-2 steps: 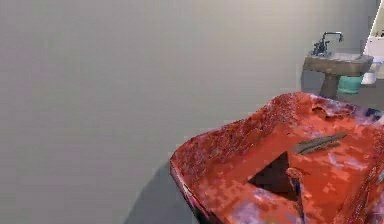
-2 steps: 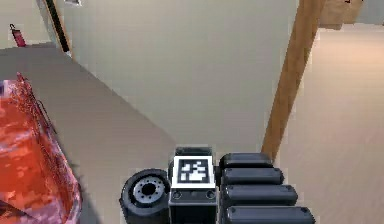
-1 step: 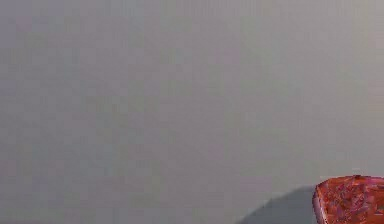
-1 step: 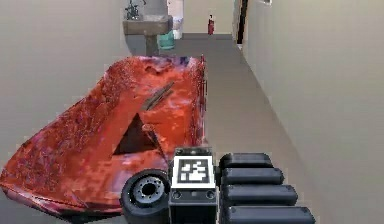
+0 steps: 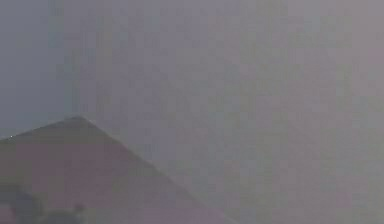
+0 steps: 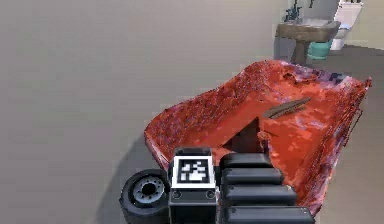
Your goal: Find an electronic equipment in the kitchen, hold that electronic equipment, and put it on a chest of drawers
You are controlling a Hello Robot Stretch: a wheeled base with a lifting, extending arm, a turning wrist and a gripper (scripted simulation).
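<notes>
- Gripper (image 6: 145,196) – its dark round body sits low at the arm side view's bottom, left of the white marker square (image 6: 192,170) on the arm (image 6: 255,190). Whether its fingers are spread or pressed together I cannot tell. The far end is not clear enough to say whether the gripper holds anything.
- Step in hand, as I judge it: the search. Where the electronic equipment is cannot be told from these pictures, so grasping and carrying to a chest of drawers are not yet done.
- Next move likely calls for the base rather than the arm. A grey wall (image 5: 250,90) stands close ahead in the forward view, with a dull reddish peaked shape (image 5: 75,165) at the lower left. Turning away and driving on to look for the kitchen seems needed.
- Containers: a red crumpled tub-like thing (image 6: 200,120) lies on the floor just beyond the arm, its rim raised and ragged. Inside are a dark fold and a thin dark strip (image 6: 290,105) – what they are I cannot tell.
- Far off at the upper right stands a sink (image 6: 300,30) with a teal thing (image 6: 318,50) by it, so this room may not be the kitchen.
</notes>
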